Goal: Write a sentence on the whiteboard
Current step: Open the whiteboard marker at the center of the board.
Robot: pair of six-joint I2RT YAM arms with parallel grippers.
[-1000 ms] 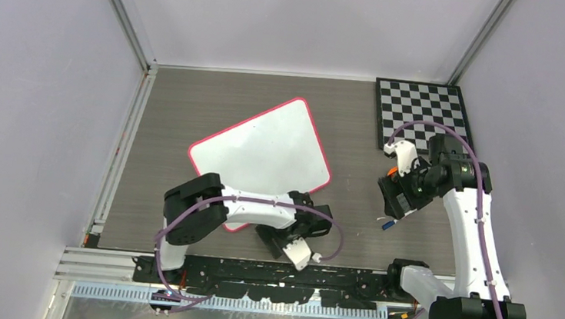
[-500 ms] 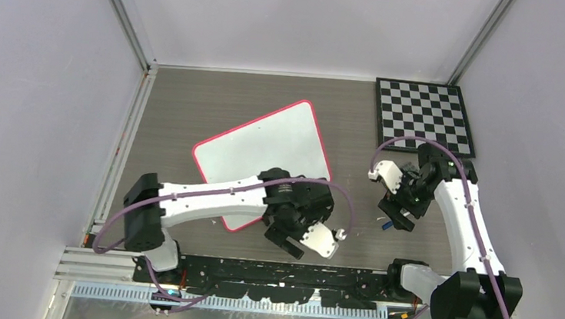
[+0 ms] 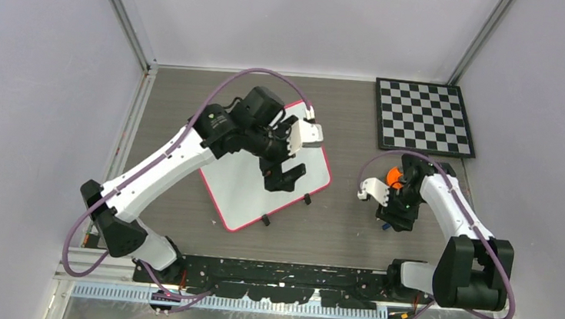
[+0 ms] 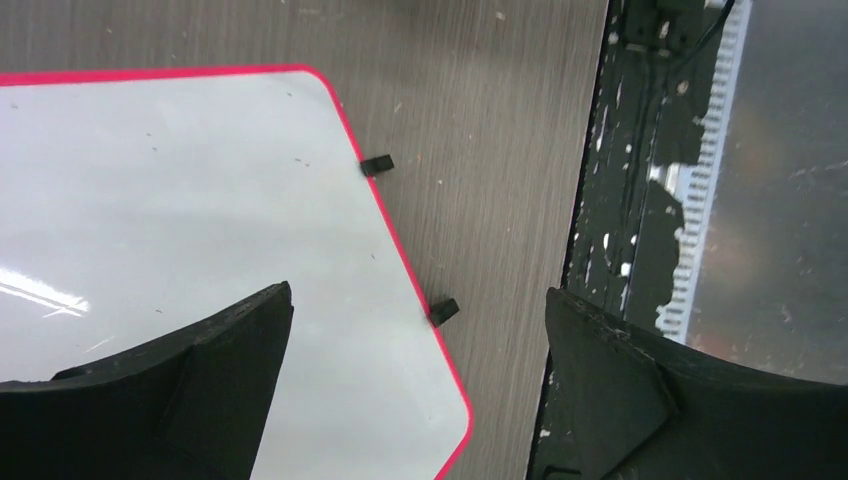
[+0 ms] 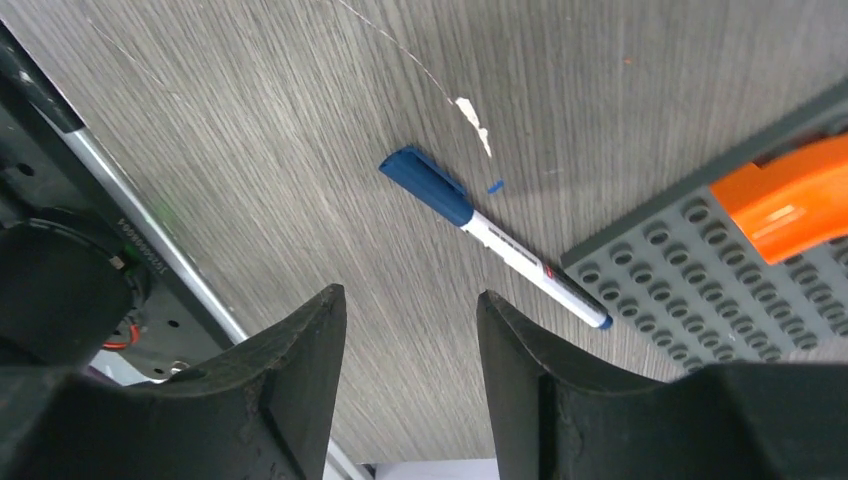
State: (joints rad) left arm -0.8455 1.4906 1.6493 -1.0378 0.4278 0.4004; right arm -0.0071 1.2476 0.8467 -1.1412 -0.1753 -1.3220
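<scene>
The whiteboard (image 3: 249, 191) lies tilted on the table, white with a red-pink rim and two black clips (image 4: 377, 165) on its near-right edge. Its surface (image 4: 180, 200) is blank; no sentence shows. My left gripper (image 3: 282, 173) hovers open and empty over the board's right part, and in the left wrist view it (image 4: 418, 300) straddles the board's rim. A blue-capped marker (image 5: 470, 215) lies on the table. My right gripper (image 5: 410, 298) is open and empty just short of it, above the table (image 3: 398, 216).
A black-and-white checkerboard (image 3: 424, 116) lies at the back right. A grey studded plate (image 5: 690, 270) with an orange piece (image 5: 795, 195) sits right beside the marker's end. The black arm rail (image 4: 640, 200) runs along the table's near edge.
My left arm swung from the near edge out over the whiteboard. My right gripper moved nearer and lower, over the marker.
</scene>
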